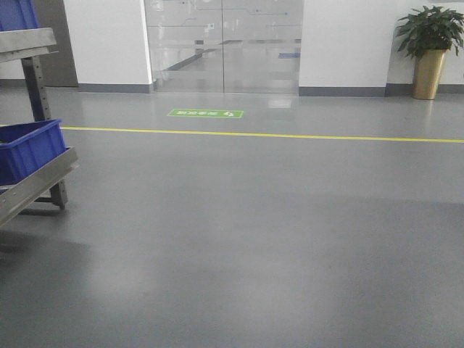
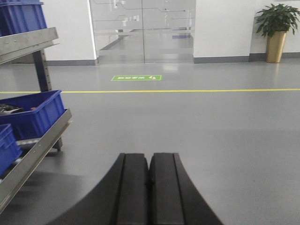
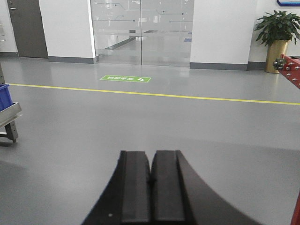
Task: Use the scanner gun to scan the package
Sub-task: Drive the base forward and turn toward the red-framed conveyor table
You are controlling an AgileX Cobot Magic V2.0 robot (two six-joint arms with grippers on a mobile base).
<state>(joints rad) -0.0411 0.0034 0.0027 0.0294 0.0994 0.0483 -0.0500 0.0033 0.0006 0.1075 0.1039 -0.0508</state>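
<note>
**Left arm.** In the left wrist view the left gripper point(image 2: 149, 161) is fully closed. Its two black fingers point(image 2: 133, 187) are pressed flat against each other along the centre seam, with nothing held between them. It points out over bare grey floor point(image 2: 197, 126).

**Right arm.** The right gripper point(image 3: 151, 161) is in the same condition: fingers point(image 3: 137, 187) touching and nothing in its grasp. It is aimed across open floor.

**Task items.** Neither the package nor the scanner gun can be identified in any of the three views. Their position relative to either gripper therefore cannot be told.

**Rack.** A slanted metal rack point(image 2: 44, 138) stands ahead and to the left of the left gripper, well apart from it.
- It carries blue bins point(image 2: 37, 115) on its lower shelf.
- One more bin point(image 2: 21, 16) sits on the upper shelf.
- The middle bin holds some dark and pale objects point(image 2: 9, 108) at the picture's edge. They are too small and too cut off to identify.

**Surroundings.**
- A yellow line point(image 1: 290, 135) crosses the floor from side to side.
- A green floor marker point(image 1: 206, 113) lies just beyond the line, in front of the glass doors point(image 1: 223, 43).
- A potted plant point(image 1: 429, 43) in a gold-coloured pot stands against the white wall at the far right.
- In the right wrist view a red frame point(image 3: 291, 70) enters at the right margin.
- In the same view a dark door point(image 3: 27, 26) shows at the far left.
</note>
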